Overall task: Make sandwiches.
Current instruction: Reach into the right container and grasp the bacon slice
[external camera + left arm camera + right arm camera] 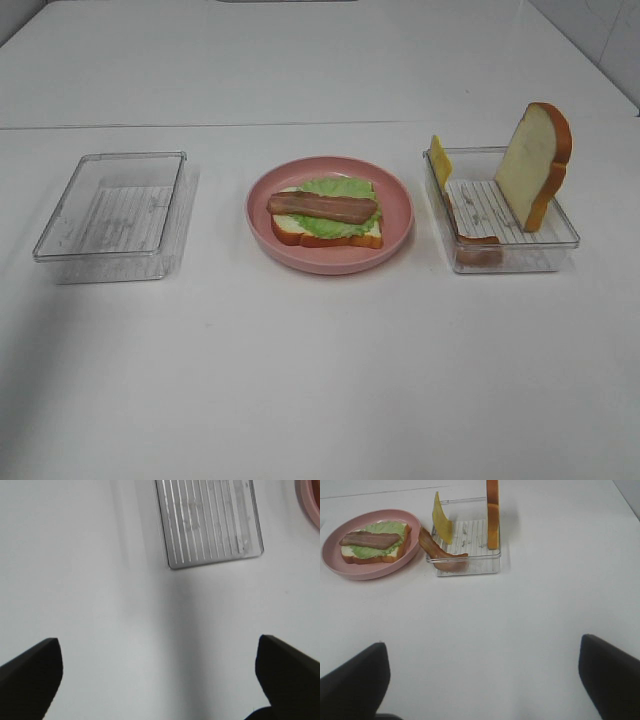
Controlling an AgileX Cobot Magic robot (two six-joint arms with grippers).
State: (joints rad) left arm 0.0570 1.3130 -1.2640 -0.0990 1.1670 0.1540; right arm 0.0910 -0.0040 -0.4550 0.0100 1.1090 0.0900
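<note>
On the pink plate (262, 212) (330, 555) in the middle lies a bread slice with green lettuce (335, 226) (382, 528) and a brown bacon strip (322, 207) (369, 539) on top. The clear right box (515, 250) (470, 565) holds an upright bread slice (536, 160) (492, 515), a yellow cheese slice (440, 158) (442, 519) leaning on its wall, and a bacon strip (470, 233) (437, 550). My left gripper (160, 675) and right gripper (482, 677) hover open over bare table, holding nothing. Neither arm shows in the high view.
A clear empty box (112, 213) (207, 522) stands at the left of the white table (320, 370). A seam in the table runs behind the containers.
</note>
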